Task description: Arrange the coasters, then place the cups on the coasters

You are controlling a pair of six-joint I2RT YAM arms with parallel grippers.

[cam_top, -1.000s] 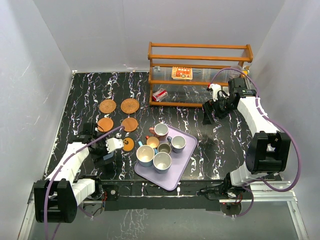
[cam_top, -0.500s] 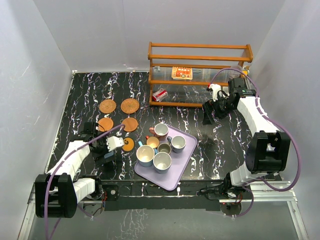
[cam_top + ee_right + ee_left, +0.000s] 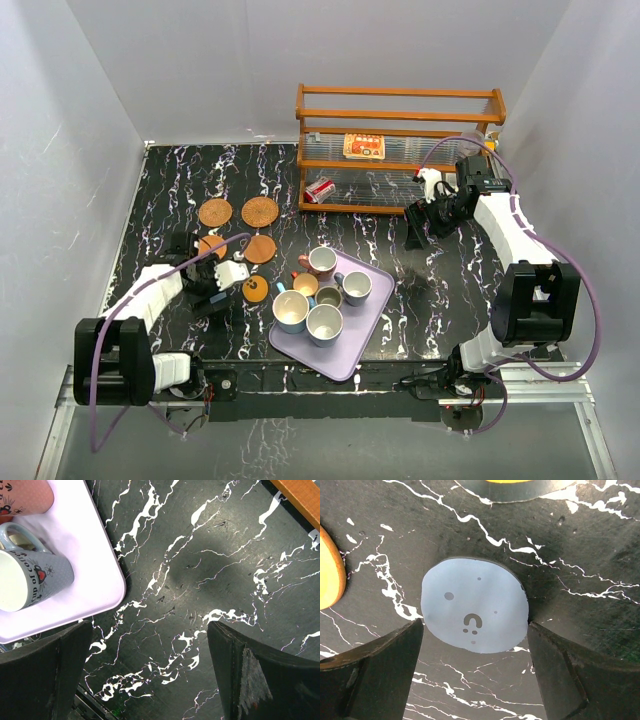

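A grey-blue coaster (image 3: 474,611) lies flat on the black marble table. My left gripper (image 3: 475,630) is open low over it, its fingertips (image 3: 400,650) flanking the coaster's near edge. In the top view the left gripper (image 3: 214,279) hides this coaster. Two woven coasters (image 3: 215,212) (image 3: 260,211), a plain orange one (image 3: 260,248) and a dotted orange one (image 3: 255,289) lie around it. Several cups (image 3: 322,262) stand on the lilac tray (image 3: 362,330). My right gripper (image 3: 415,235) (image 3: 150,630) hangs open over bare table, right of the tray.
A wooden rack (image 3: 400,112) at the back holds a red-and-yellow packet (image 3: 364,146), with a small can (image 3: 320,190) at its foot. White walls close in the table on three sides. The tray's corner (image 3: 90,555) and a blue-grey cup (image 3: 30,580) lie left of the right gripper.
My left gripper has shifted back, uncovering more of the dotted orange coaster. The right arm has not moved.
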